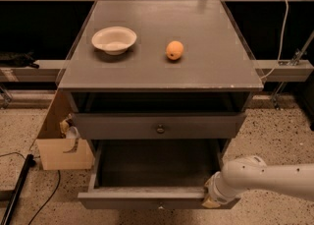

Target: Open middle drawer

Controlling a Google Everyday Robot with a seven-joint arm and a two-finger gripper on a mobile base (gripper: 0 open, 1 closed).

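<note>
The middle drawer (142, 198) stands pulled well out toward the near side of the dark grey cabinet, its grey box interior open to view and its long flat front low in the scene. A small round knob (159, 206) shows at the centre of that front, close to the bottom edge of the view. The tool (212, 200) sits against the right end of the drawer front, at its near right corner. Whether it is apart, together or clamped on the front cannot be told. The white arm (270, 177) reaches in from the right.

Above it, the upper drawer (122, 126) shows its front and metal knob (160, 129), with a dark gap over it. On the surface (206, 37) a white bowl (114, 40) rests at the left and an orange fruit (174, 50) lies to its right, apart from it. A cardboard box (61, 153) stands on the speckled floor just left of the cabinet.
</note>
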